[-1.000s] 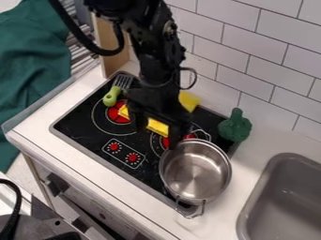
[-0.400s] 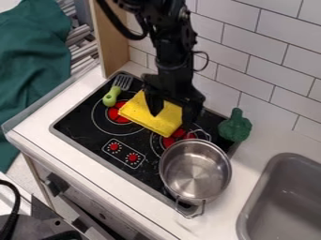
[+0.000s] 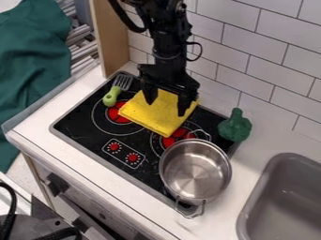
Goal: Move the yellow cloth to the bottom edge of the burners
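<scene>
Over the back part of the yellow cloth [image 3: 156, 117] hangs my gripper [image 3: 165, 108], its two fingers spread wide and open, one toward the left and one toward the right. The cloth lies folded between the left and right burners, partly over the left burner's red centre and touching the right one's. On the black stovetop [image 3: 94, 136], the knob panel is in front of the cloth. Whether the fingertips touch the cloth I cannot tell.
A steel pot [image 3: 195, 171] stands at the stove's front right. Beside the left burner lies a green-handled spatula [image 3: 113, 95]. A green toy vegetable [image 3: 235, 126] sits at the right edge, left of a grey sink [image 3: 285, 201].
The gripper has moved back and up toward the wall from over the middle of the cloth, uncovering more of it. The cloth's front edge looks the same as in the last frame.
</scene>
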{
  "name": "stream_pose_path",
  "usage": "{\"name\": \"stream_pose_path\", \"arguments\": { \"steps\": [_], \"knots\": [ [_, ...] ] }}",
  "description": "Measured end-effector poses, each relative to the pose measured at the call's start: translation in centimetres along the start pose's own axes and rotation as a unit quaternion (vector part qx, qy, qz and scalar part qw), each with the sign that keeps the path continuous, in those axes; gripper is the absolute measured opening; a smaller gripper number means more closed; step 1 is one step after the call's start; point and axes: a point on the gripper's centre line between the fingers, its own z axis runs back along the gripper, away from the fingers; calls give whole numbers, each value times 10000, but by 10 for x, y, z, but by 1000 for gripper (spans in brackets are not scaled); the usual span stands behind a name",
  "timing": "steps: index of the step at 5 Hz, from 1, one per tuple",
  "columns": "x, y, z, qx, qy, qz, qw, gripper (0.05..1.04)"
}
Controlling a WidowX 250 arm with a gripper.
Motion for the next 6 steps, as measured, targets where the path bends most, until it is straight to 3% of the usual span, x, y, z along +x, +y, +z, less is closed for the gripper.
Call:
{"name": "stream_pose_path", "arguments": {
  "steps": [1,3,4,6],
  "knots": [
    [4,9,-11,92,81,73,9999,1005],
    [10,12,-36,18,287,-42,9996,1004],
    [5,14,-40,-13,369,-6,9993,1003],
    [-13,25,-38,62,307,167,9994,1001]
  ]
}}
